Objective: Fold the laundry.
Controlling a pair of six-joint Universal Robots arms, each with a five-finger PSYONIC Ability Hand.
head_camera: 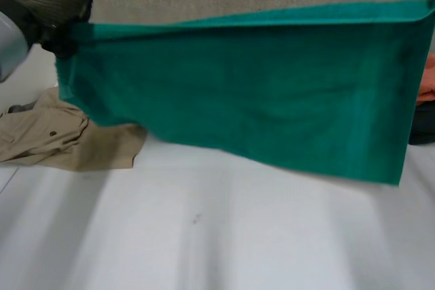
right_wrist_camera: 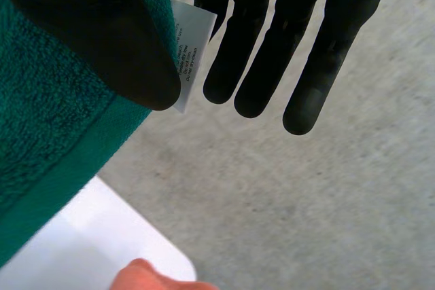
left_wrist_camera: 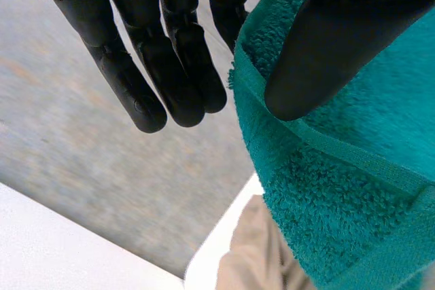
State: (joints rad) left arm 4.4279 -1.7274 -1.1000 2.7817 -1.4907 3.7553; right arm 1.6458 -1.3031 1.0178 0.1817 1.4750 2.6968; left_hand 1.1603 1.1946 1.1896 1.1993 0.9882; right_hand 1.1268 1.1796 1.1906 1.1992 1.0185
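Ten o'clock in the head view: left hand [head_camera: 46, 3] pinching the towel [head_camera: 258, 93] by one upper corner. In its wrist view, thumb pressed onto the hem, index finger behind it, other three fingers straight and clear of the terry. Nine o'clock: garment [head_camera: 61, 137], beige, crumpled on the table [head_camera: 217, 236], partly behind the towel's lower corner. Towel stretched wide in the air, from ten to three o'clock. Three o'clock: orange cloth [head_camera: 427, 76] behind the towel. Right hand [right_wrist_camera: 95, 39] gripping the other upper corner, thumb on terry beside a white label [right_wrist_camera: 192, 39], remaining fingers straight.
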